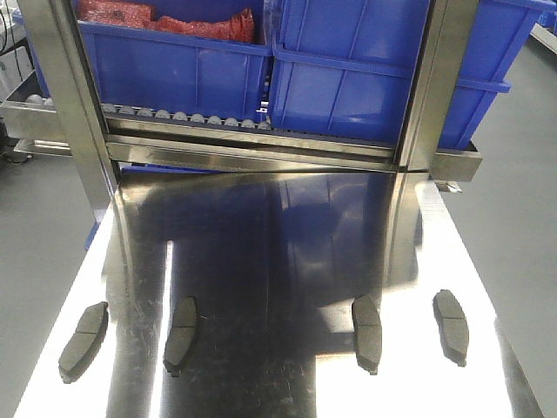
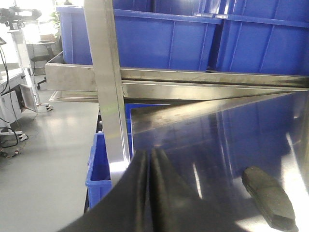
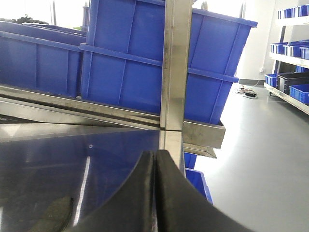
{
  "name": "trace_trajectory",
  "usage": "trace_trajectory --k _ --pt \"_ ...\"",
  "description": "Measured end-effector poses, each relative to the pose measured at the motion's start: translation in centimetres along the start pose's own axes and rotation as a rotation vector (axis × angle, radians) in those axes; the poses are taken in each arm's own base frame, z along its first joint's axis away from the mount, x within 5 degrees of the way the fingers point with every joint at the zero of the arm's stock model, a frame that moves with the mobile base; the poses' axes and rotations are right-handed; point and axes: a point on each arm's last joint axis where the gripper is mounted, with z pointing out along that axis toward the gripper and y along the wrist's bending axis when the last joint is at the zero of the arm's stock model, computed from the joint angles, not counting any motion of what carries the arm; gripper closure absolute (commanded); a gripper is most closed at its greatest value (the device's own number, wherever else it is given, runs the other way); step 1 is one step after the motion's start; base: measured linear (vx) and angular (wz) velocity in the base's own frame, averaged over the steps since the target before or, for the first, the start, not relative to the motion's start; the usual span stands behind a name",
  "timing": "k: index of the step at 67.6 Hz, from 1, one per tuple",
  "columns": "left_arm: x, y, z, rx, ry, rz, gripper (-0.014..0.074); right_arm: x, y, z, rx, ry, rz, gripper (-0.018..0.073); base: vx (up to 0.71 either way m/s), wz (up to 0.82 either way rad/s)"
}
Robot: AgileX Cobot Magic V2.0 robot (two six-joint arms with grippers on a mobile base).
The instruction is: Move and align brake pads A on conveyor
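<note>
Behind the mirror-bright steel surface (image 1: pixel 278 226), a steel roller rack (image 1: pixel 174 116) carries large blue plastic bins (image 1: pixel 174 65) between two steel uprights (image 1: pixel 65 96). One bin holds red bagged items (image 1: pixel 174 22), cut off at the top edge. Four flat, slightly curved grey brake pads (image 1: pixel 181 335) lie in a spaced row on the surface. Both the left claw (image 2: pixel 148 159) and the right claw (image 3: pixel 155 157) show black fingers pressed together, gripping nothing.

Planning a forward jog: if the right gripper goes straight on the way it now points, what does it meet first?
Most likely the steel upright post, which stands just beyond the tips of the shut right gripper, though depth is unclear. The brake pad lies off to the side, out of that line.
</note>
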Motion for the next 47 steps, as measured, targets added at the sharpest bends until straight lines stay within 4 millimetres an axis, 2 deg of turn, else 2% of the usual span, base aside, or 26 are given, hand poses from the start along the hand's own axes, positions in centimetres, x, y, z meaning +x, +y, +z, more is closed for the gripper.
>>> trace_trajectory --k 47 --pt "0.0 0.0 0.0 0.0 0.0 0.0 0.0603 0.0 0.0 0.0 0.0 0.0 0.0 0.0571 0.0 0.0"
